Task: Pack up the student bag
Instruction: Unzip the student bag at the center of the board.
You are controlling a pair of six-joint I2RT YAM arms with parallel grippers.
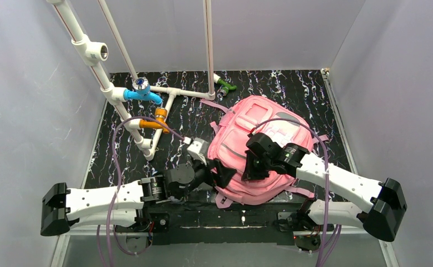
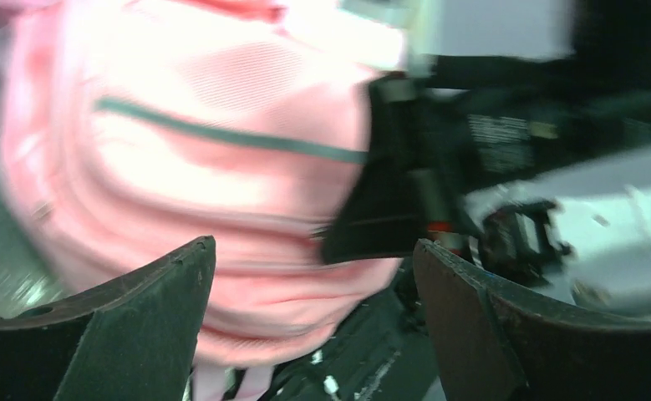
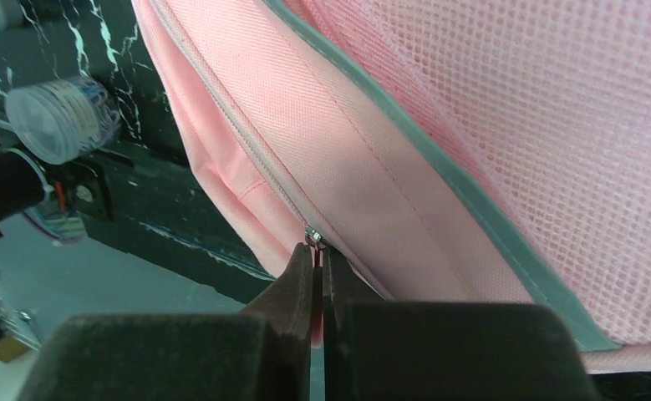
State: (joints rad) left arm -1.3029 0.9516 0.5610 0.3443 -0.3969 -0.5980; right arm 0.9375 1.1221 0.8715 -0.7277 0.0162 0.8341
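1. The left wrist view is all smear: the student bag (image 2: 180,167) is a soft pink blur, and the right arm (image 2: 506,142) beside it is just dark and white shapes.
2. The right gripper (image 3: 317,251) presses together at the zip slider (image 3: 312,236); anything pinched between is hidden.
3. From above, its fingertips are lost under its own black body.
4. The clear tub (image 3: 54,117) sits at the left, its contents too small to tell.

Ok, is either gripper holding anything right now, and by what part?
Right gripper pinches the student bag by its zip pull. Left gripper is open, holding nothing.
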